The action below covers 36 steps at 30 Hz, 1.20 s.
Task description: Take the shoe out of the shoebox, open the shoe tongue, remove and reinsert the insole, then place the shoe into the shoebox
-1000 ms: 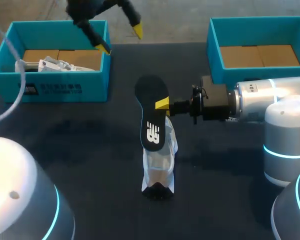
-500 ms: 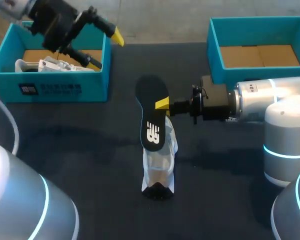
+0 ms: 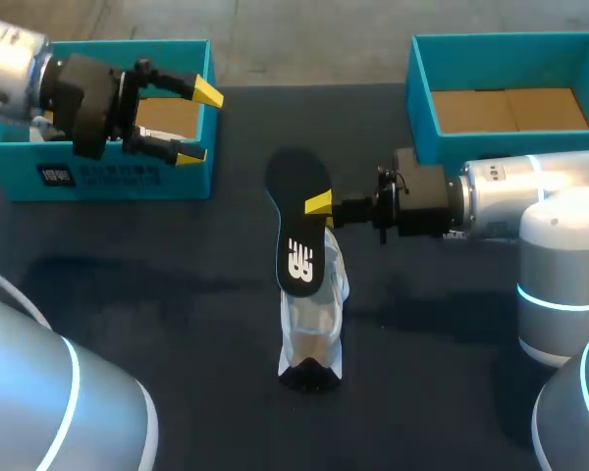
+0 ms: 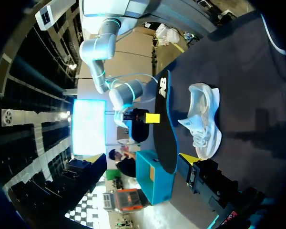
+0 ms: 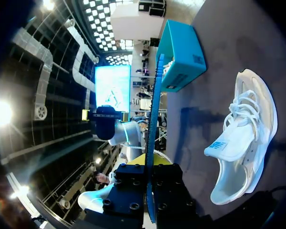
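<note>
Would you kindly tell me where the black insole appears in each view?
Head view: insole at centre, over the white shoe, held by the right gripper.
Left wrist view: insole between the white shoe and the right gripper.
Right wrist view: insole edge-on, in this gripper.
Shared landmark: the white shoe.

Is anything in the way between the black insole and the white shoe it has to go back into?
No, nothing I can see. The right claw holds the insole close by the shoe, with only air between them.
</note>
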### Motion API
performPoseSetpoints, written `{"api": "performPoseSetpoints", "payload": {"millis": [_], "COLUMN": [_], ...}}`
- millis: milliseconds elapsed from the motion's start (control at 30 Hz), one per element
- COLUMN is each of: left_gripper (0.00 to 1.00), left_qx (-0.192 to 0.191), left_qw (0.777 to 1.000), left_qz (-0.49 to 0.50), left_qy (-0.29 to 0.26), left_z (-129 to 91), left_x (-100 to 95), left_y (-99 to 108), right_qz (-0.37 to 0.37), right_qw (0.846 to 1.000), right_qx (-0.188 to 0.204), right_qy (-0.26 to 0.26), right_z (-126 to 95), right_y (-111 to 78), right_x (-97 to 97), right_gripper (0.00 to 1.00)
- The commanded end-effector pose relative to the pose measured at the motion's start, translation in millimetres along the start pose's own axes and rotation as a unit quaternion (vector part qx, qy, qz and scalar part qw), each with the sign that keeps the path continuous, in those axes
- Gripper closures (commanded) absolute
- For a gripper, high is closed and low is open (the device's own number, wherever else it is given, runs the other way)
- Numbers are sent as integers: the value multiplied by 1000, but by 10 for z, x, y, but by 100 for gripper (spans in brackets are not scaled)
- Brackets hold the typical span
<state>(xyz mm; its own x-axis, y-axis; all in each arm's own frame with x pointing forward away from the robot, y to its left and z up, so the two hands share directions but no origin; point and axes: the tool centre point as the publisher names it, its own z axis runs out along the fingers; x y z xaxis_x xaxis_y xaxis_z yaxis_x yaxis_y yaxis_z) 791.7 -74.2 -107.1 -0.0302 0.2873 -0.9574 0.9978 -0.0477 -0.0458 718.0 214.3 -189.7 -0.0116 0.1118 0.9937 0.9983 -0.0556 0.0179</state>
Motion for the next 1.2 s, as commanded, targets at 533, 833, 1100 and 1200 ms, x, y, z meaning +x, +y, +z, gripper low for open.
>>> {"api": "performPoseSetpoints", "payload": {"millis": [533,833,1100,1200], "left_gripper": [0,0,0,0], "left_qx": [-9,6,1,-11], "left_qw": [994,993,990,988], "left_qz": [-8,-28,-35,-34], "left_qy": [-108,-117,-135,-148], "left_z": [24,240,487,522], "left_x": [208,475,617,631], "left_y": [-72,-65,-111,-124], "right_qz": [0,0,0,0], "right_qw": [1000,1000,1000,1000], "right_qx": [0,0,0,0], "right_qy": [-2,-2,-2,-2], "right_z": [10,10,10,10], "right_y": [-4,-4,-4,-4], "right_x": [7,7,7,7], "right_gripper": [100,100,100,100]}}
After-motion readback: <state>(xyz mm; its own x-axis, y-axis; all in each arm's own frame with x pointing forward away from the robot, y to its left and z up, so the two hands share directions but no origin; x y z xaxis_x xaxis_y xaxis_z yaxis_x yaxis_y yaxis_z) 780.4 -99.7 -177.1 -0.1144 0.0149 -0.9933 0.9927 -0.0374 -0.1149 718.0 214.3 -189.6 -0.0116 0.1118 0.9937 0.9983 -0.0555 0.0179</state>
